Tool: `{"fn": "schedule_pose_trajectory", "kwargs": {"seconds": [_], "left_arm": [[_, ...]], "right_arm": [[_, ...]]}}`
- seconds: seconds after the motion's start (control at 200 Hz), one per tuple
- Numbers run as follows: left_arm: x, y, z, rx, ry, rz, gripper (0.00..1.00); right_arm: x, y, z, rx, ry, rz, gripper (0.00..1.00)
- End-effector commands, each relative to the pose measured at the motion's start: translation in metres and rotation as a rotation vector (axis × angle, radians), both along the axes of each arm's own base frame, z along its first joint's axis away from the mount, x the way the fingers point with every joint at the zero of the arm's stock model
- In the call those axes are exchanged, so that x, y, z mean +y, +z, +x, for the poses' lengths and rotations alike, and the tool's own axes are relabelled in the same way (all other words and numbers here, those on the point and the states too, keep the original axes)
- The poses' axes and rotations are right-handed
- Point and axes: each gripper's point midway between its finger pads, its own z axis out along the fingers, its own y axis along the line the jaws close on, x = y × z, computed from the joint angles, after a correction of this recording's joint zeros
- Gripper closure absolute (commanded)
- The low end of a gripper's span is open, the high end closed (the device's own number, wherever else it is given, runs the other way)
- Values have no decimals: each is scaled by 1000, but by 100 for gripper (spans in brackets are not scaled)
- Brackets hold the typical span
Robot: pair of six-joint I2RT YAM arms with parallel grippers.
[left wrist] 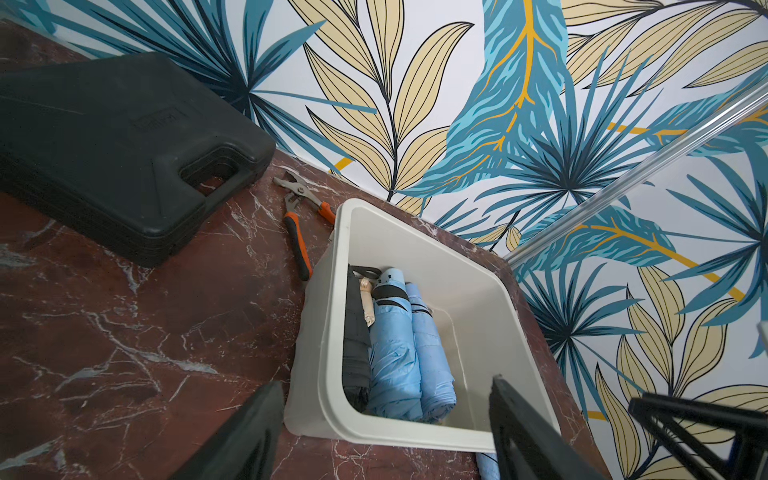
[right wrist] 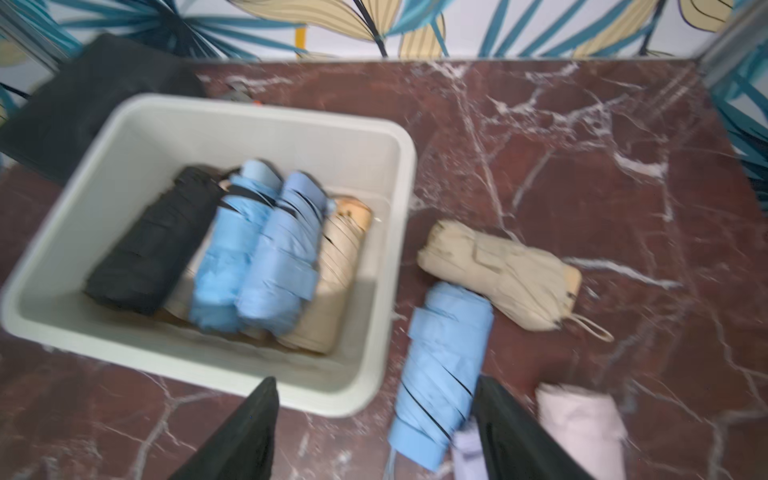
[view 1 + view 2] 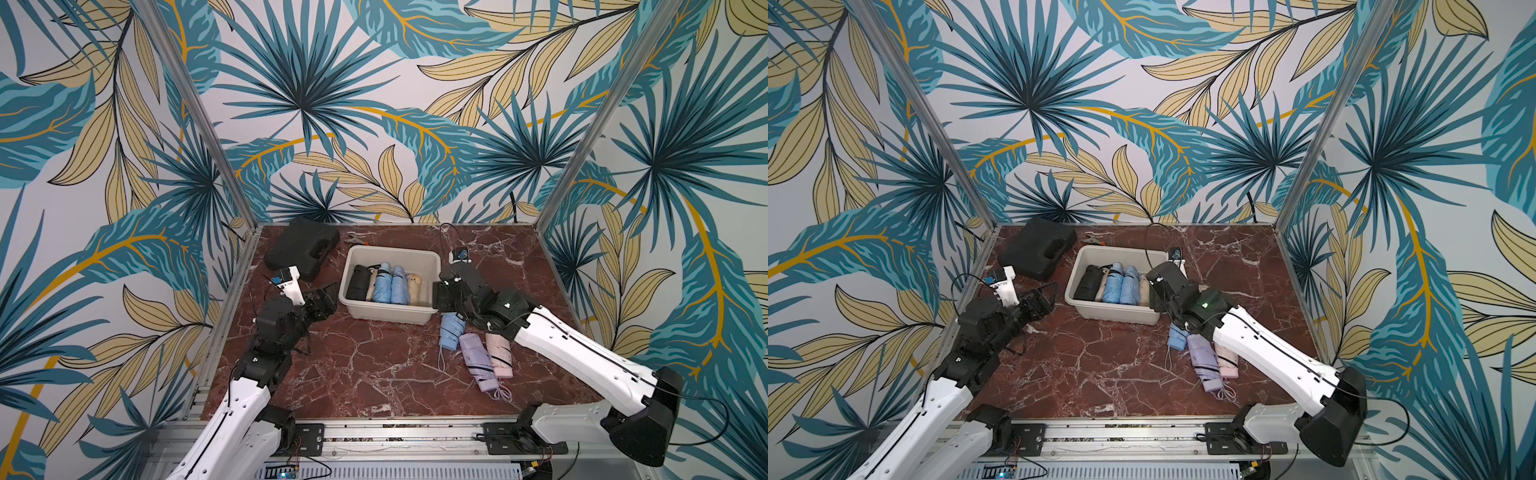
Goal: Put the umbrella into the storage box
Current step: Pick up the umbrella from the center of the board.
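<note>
A red-brown marbled table [image 3: 374, 374] is being enclosed on three sides by leaf-print walls [image 3: 374, 104]. Nearest the front, toward the right, a lilac umbrella [image 3: 478, 361] and a pink umbrella [image 3: 498, 353] are lying folded side by side, touching. Just beyond them a blue umbrella [image 3: 451, 332] is lying on the table by the near right corner of the box [image 3: 390, 318]. In the right wrist view a beige umbrella [image 2: 498, 274] is being shown at the blue one's far end, also on the table beside the box. In both top views it is being hidden by the right arm. The right gripper [image 2: 376, 380] is being held over the blue umbrella, next to the box's right wall. Its jaws are being kept spread wide with nothing pinched, though that wrist view is blurred. On the left, the left gripper [image 1: 385, 384] is being held near the box's left wall, jaws likewise spread and empty. The box is standing mid-table and is being occupied by a black umbrella [image 3: 358, 282], a blue pair [image 3: 384, 286] and two tan umbrellas [image 3: 414, 286], all lying side by side. Farther back on the left a black case [image 3: 301, 247] is lying flat. Pliers [image 3: 355, 239] are resting between it and the box's far rim.
</note>
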Motion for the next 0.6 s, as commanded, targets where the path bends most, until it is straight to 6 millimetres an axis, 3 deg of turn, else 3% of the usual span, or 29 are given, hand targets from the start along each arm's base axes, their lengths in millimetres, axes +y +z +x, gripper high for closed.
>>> {"fn": "schedule_pose_trajectory", "kwargs": {"seconds": [0.0,0.225,0.275,0.431,0.596], "left_arm": [[5,11,3,-45,29,-18,18],[5,12,3,-40,35,-39,18],[5,12,3,-39,37,-41,18],[5,10,2,-30,37,-49,18],[6,11,-2,-30,37,-45,17]], "right_arm": [[-37,-37,-31,116,-79,-81,24],[-67,-87,-72,221,-193,-30,23],[-74,-98,-77,232,-229,-33,17],[-90,-119,-81,250,-317,-69,11],[-84,-139,-76,305,-309,-78,9]]}}
